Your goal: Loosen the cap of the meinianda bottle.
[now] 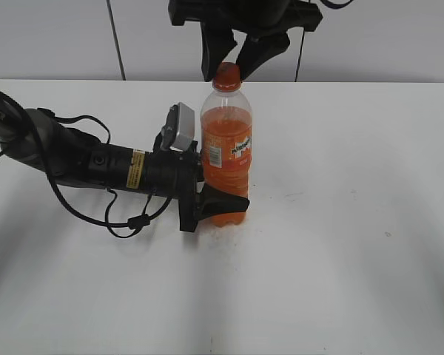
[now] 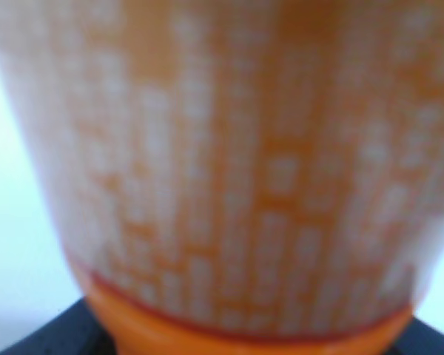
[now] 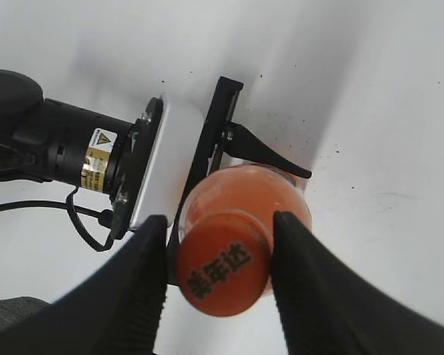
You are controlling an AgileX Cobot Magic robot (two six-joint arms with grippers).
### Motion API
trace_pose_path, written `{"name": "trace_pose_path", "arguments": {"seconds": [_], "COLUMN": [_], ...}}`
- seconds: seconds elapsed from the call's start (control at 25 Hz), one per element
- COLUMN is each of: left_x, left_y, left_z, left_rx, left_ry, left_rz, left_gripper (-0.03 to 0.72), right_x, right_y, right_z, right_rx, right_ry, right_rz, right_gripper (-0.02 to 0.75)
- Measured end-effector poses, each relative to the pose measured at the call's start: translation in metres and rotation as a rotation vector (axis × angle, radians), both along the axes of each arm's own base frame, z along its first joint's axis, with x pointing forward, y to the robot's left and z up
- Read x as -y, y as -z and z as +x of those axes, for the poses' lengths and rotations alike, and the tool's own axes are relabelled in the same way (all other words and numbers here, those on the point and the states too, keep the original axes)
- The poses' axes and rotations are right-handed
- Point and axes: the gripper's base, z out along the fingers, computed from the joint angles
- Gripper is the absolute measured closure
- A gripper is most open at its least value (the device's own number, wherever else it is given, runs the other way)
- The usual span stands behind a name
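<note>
A: Where's the meinianda bottle (image 1: pixel 226 151)?

B: Upright on the white table (image 1: pixel 340 259), about mid-frame in the exterior view. Orange drink inside, orange label w/ white barcode patch facing the camera.

A: Left gripper (image 1: pixel 220 198)?

B: Arm lies low across the table from the left, wrist cam on top. Jaws sit either side of the bottle's lower body; near finger (image 1: pixel 223 200) is dark, lying against the front of the bottle near its base. Looks clamped on the bottle. Left wrist view is filled by the blurred label (image 2: pixel 229 170), too close for detail; dark finger edges at the bottom corners.

A: Cap (image 3: pixel 223 272)?

B: On the neck, orange, dark characters on top. Seen from above in the right wrist view.

A: Right gripper (image 3: pixel 219 277)?

B: Comes down from the top of the exterior view, over the bottle. Two black ribbed fingers (image 3: pixel 137 296), one each side of the cap. Left one has a sliver of gap to the cap; right one at or touching the cap's edge. Can't tell if it's actually pinching. Jaws partly spread, cap between them.

A: Table otherwise?

B: Small dark specks near the bottle base, cable (image 1: pixel 118 214) looping under the left arm.
</note>
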Motion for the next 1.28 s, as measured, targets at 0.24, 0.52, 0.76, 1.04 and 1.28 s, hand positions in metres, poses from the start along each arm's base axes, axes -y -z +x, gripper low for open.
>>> {"name": "trace_pose_path", "arguments": {"seconds": [0.24,0.52,0.76,1.04,1.28], "left_x": [0.0,0.0,0.0,0.0,0.0], "left_y": [0.0,0.0,0.0,0.0,0.0], "left_z": [0.0,0.0,0.0,0.0,0.0], "left_rx": [-0.001,-0.001,-0.001,0.0,0.0], "left_ry": [0.0,0.0,0.0,0.001,0.004], "left_rz": [0.0,0.0,0.0,0.003,0.001], "left_gripper": [0.288,0.288,0.288,0.288,0.288], "right_x": [0.0,0.0,0.0,0.001,0.002], "right_y": [0.0,0.001,0.001,0.006,0.009], "right_z": [0.0,0.0,0.0,-0.001,-0.003], "right_rx": [0.004,0.004,0.004,-0.011,-0.025], "right_ry": [-0.011,-0.015,-0.015,-0.015,-0.017], "right_rz": [-0.004,-0.006,-0.006,-0.017,-0.024], "right_gripper": [0.394,0.394,0.394,0.394,0.423]}}
